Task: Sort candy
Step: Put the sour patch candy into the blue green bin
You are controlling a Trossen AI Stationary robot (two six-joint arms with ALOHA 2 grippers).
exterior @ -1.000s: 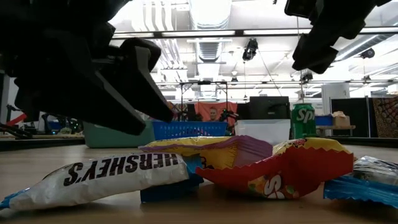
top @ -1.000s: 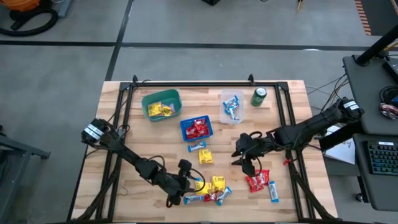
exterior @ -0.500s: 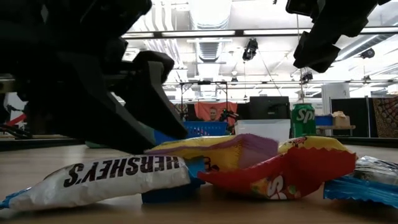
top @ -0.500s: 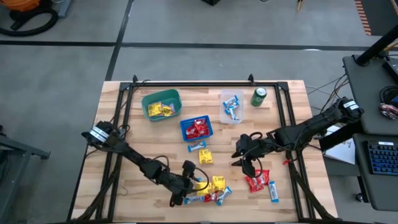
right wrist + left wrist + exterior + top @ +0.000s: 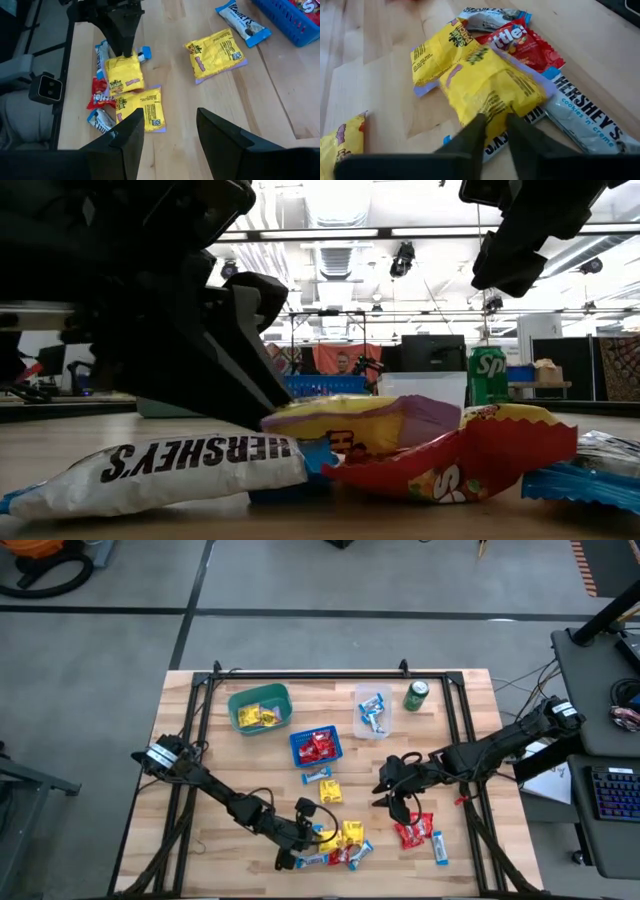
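Note:
A pile of candy (image 5: 340, 845) lies near the table's front edge: yellow packets, a red Skittles packet (image 5: 520, 42) and white-and-blue Hershey's bars (image 5: 585, 120). My left gripper (image 5: 495, 120) is down at the pile's left side, shut on the top yellow packet (image 5: 485, 85). That packet also shows in the low view (image 5: 350, 425) and the right wrist view (image 5: 122, 75). My right gripper (image 5: 395, 792) hangs open above the table right of centre, nothing between its fingers (image 5: 127, 140). My left gripper pinches the yellow packet's edge (image 5: 496, 111) on the gripper's side between its two fingers. The fingers come slanting down from the table's left. The wrapper is creased and bunched at the fingers. The packet rests on the Hershey's bar and the other candies beneath it.
At the back stand a green basket (image 5: 260, 707) with yellow candies, a blue basket (image 5: 316, 747) with red ones, a clear tub (image 5: 373, 712) with bars, and a green can (image 5: 416, 695). Loose candies lie mid-table (image 5: 330, 792) and at the front right (image 5: 412, 833).
My left gripper has gone down and toward the table's right edge into the pile and has shut on the top yellow packet. That packet's end on the gripper's side has bunched up, and the packet has shifted a little to the right on the pile.

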